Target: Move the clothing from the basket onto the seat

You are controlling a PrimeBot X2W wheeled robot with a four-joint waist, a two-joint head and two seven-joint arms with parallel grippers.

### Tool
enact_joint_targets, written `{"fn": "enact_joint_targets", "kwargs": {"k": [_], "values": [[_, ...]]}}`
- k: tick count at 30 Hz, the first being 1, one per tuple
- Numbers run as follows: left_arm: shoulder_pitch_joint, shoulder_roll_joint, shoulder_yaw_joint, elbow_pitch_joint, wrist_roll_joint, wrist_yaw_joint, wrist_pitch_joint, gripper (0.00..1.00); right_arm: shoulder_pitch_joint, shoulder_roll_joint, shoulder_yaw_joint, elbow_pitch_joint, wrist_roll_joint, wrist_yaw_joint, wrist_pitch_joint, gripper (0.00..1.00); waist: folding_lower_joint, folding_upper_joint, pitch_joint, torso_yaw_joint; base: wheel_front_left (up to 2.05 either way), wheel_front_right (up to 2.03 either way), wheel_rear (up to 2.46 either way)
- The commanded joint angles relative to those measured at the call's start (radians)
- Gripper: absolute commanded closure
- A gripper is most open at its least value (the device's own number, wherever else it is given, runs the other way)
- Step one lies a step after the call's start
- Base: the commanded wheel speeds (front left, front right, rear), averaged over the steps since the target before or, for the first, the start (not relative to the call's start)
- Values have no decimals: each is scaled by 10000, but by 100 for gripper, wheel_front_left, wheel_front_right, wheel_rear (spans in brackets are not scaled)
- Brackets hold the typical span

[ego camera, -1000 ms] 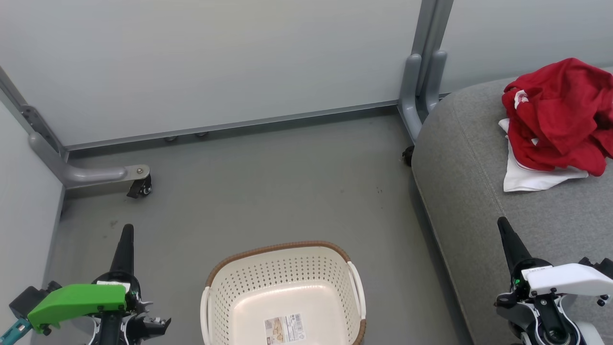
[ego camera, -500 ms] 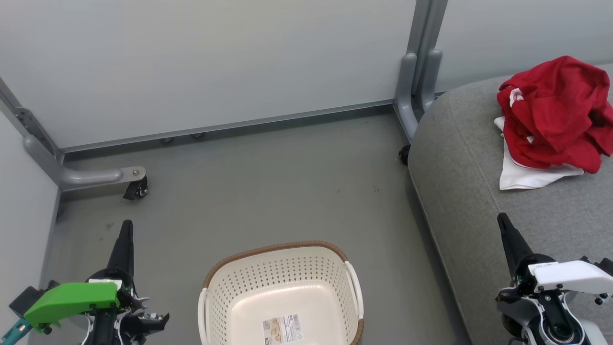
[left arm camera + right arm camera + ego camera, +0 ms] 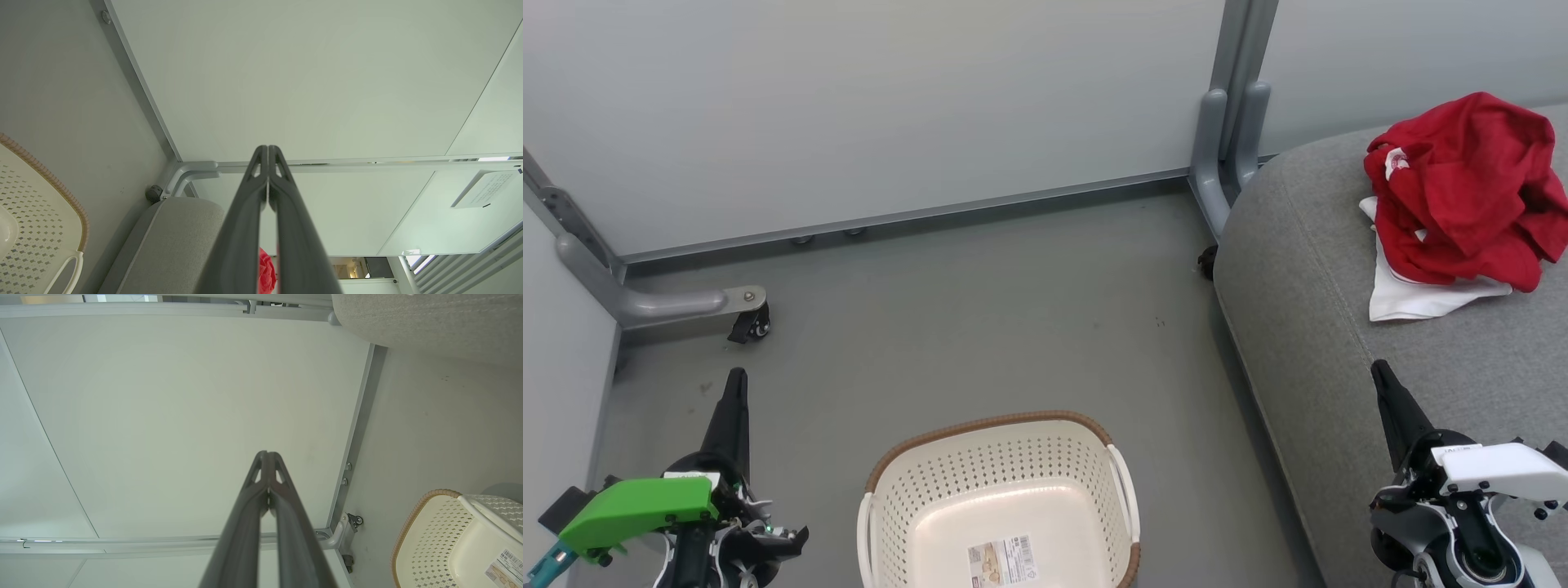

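The red clothing with white trim (image 3: 1462, 188) lies crumpled on the grey seat (image 3: 1307, 310) at the upper right; a sliver of the clothing (image 3: 266, 271) peeks past my left fingers. The cream basket (image 3: 1001, 498) with its brown rim stands on the floor at the bottom centre, holding only a paper label. My left gripper (image 3: 735, 380) is shut with nothing in it, left of the basket. My right gripper (image 3: 1380, 371) is shut with nothing in it, over the seat's front part. The basket rim (image 3: 53, 179) and basket (image 3: 449, 535) show in the wrist views, with both grippers (image 3: 267, 149) (image 3: 267, 454) closed.
Pale partition panels (image 3: 874, 106) wall the far side and left. Their grey feet with castors (image 3: 747, 322) stand on the grey floor (image 3: 980, 318), and a grey post (image 3: 1229, 122) rises beside the seat's corner.
The head camera has shifted, sliding the scene slightly left and up. Both grippers stay shut; the clothing and basket have not moved.
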Motion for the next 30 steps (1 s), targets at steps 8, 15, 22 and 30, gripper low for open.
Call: {"fn": "enact_joint_targets", "kwargs": {"k": [8,15,22,30], "values": [[-110,0,29,-15,-24,-43,35,100,-98,-63,-18,13,46,-10,18,100,0,79,0,1,0,0,0],[-110,-1,29,-15,-24,-43,35,100,-98,-65,-13,12,51,-10,13,100,0,79,0,1,0,0,0],[-110,-1,29,-15,-24,-43,34,100,-97,-68,-7,12,56,-9,9,100,0,79,0,1,0,0,0],[-110,-1,29,-15,-24,-43,35,100,-96,-71,-2,12,61,-10,4,100,0,79,0,1,0,0,0]]}}
